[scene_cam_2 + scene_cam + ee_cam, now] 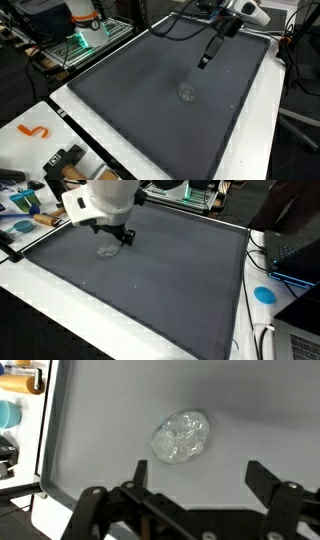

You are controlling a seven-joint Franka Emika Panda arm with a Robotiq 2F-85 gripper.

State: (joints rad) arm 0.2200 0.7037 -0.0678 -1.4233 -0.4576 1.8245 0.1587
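Wide-open gripper (118, 235) near clear lump (108, 249) on mat (150, 290).

Hovering well above the mat, to one side of the lump, not touching, in both exterior views (205, 60). In wrist view, fingers (141, 475) spread far apart, with lump (181, 437) ahead of them and a little left of their midline. Crumpled, see-through, probably thin plastic; lying well in from every mat edge and corner, nothing beside it. For a clean grip, likely best: centre over lump first, descend straight to just short of mat, close slowly and squarely, since thin crinkled stuff is apt to squash or slide out sideways. No container on mat. Beyond mat's edge, on white table (40, 320), a blue cup-like thing (8, 412); contents too small to tell.
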